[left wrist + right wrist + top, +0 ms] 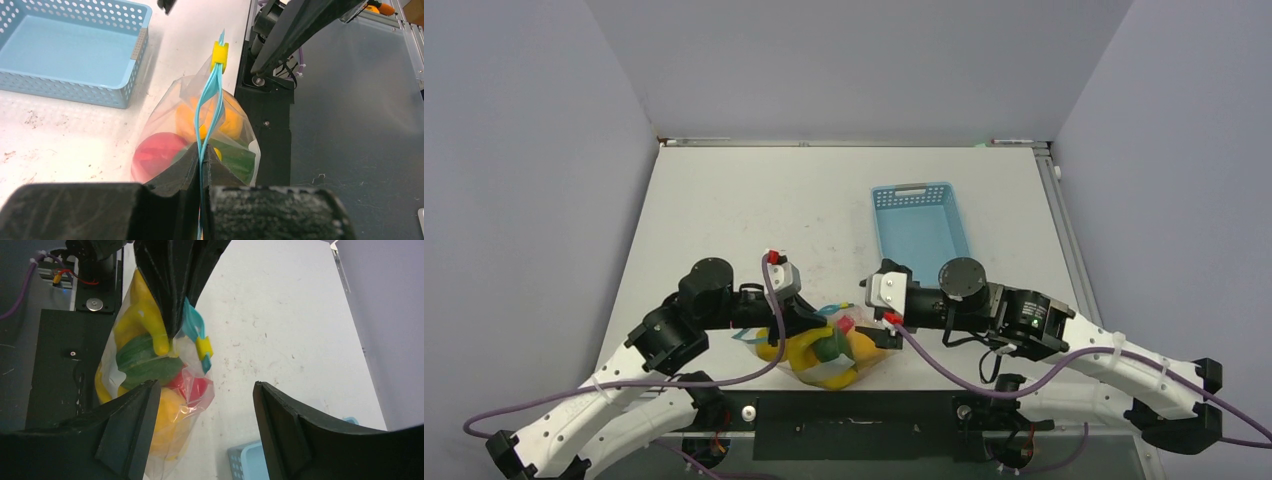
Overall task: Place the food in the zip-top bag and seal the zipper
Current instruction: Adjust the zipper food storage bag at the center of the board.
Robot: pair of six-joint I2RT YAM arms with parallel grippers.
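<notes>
bag (pixel 824 352): near edge, about the middle, perhaps overhanging it
food (pixel 796 350): in bag
basket (pixel 911 190): behind bag, toward right edge
left gripper (pixel 201 156): on zipper (pixel 210 100), about the bag's middle
right gripper (pixel 205 386): just right of bag

One zip-top bag (pixel 826 352), one basket (pixel 920 228), four-plus food pieces (pixel 142 358), one left hand (pixel 201 167), one right hand (pixel 206 392).

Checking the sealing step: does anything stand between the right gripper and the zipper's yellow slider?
Nothing visible does. The right gripper is open with the yellow slider exposed ahead of it; the left gripper pinches the zipper beyond the slider, not in the path.
</notes>
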